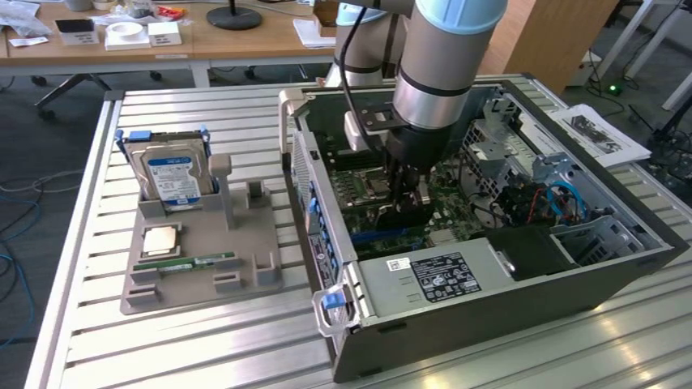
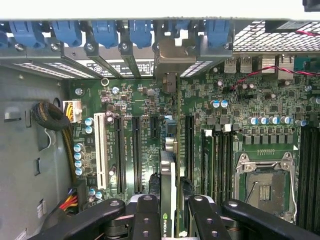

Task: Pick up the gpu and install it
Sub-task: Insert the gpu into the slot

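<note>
The gpu [image 2: 169, 192] appears edge-on in the wrist view as a thin card with a green logo near the fingers. It runs across the motherboard [image 2: 135, 105] to its silver end bracket [image 2: 172, 57], which is at the case's rear slot openings under the blue clips. My gripper [image 2: 170, 215] is shut on it, with one black finger [image 2: 146, 212] on each side. In the exterior view the gripper [image 1: 403, 198] reaches down inside the open computer case [image 1: 487, 284], with the dark gpu [image 1: 398, 217] low over the board. Whether the card sits fully in its slot cannot be told.
A grey holder [image 1: 190, 279] at the exterior view's left carries a hard drive [image 1: 173, 174], a processor chip [image 1: 160, 241] and a green memory stick [image 1: 200, 262]. Inside the case are an empty processor socket [image 2: 265, 187], memory slots [image 2: 220, 160], cables [image 2: 50, 117] and the power supply [image 1: 438, 279].
</note>
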### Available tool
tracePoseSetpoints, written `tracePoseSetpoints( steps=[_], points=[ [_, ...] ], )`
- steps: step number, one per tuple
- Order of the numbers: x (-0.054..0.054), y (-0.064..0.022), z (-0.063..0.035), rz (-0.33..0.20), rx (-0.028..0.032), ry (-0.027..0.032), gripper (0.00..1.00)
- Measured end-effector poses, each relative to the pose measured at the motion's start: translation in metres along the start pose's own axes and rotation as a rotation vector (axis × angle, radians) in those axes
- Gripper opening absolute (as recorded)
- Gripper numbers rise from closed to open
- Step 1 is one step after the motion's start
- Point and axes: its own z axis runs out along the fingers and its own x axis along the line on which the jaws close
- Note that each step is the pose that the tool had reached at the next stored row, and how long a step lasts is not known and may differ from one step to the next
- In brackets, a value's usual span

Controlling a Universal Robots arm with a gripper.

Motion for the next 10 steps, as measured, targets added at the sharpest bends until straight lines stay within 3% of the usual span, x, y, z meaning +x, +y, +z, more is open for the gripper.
tracePoseSetpoints(
  steps=[10],
  points=[
    [-0.0001, 0.0025, -0.0002, 0.001, -0.0001, -0.0017, 0.27]
  ],
)
